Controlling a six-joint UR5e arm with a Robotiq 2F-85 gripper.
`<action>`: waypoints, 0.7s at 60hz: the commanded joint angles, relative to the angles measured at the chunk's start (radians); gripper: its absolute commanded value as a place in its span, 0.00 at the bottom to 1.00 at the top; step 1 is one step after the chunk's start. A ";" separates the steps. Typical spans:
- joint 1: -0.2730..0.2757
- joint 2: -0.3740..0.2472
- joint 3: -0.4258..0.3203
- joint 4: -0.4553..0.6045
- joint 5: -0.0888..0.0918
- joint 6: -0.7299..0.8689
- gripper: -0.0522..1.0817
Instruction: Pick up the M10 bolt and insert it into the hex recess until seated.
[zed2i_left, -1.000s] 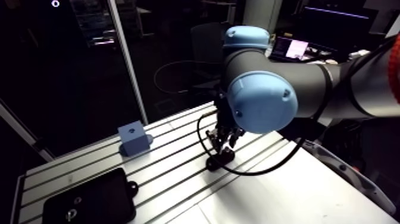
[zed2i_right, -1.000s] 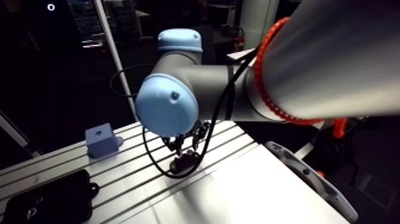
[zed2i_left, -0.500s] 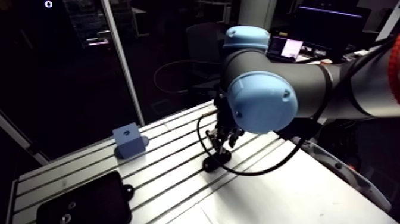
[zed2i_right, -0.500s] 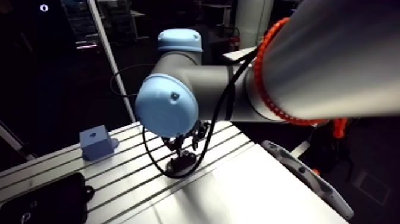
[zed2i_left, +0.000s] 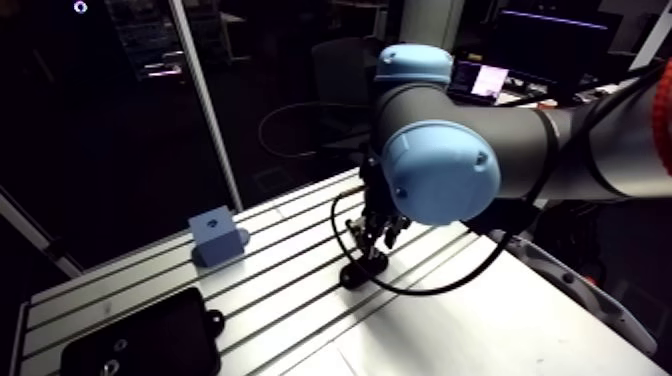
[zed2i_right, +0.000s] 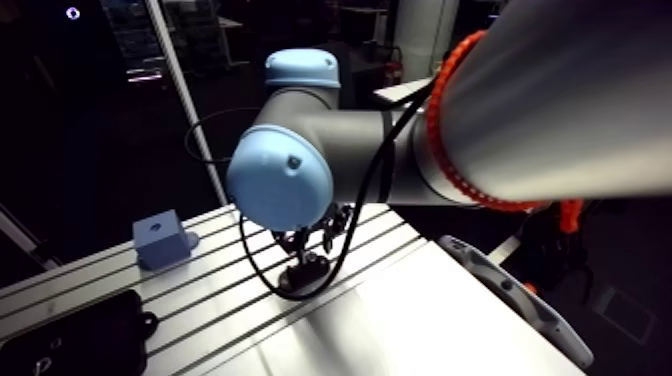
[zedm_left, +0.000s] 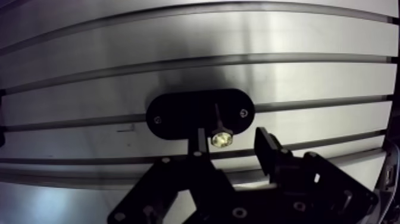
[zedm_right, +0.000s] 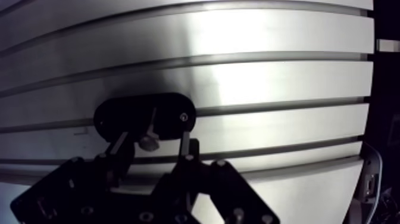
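Currently you are viewing: black two-finger gripper (zedm_left: 231, 137), partly open, empty, straddling small brass-headed bolt (zedm_left: 221, 140) resting head-up on black oval plate (zedm_left: 175, 113), presumably positioning for the pickup.

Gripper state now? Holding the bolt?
Gripper: open, one finger on each side of the bolt, not clamped on it.
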 joint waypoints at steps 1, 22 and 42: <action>0.002 0.002 -0.002 0.000 -0.001 0.001 0.47; 0.005 0.002 0.000 0.001 -0.001 0.004 0.47; 0.006 0.002 0.002 0.001 0.001 0.005 0.47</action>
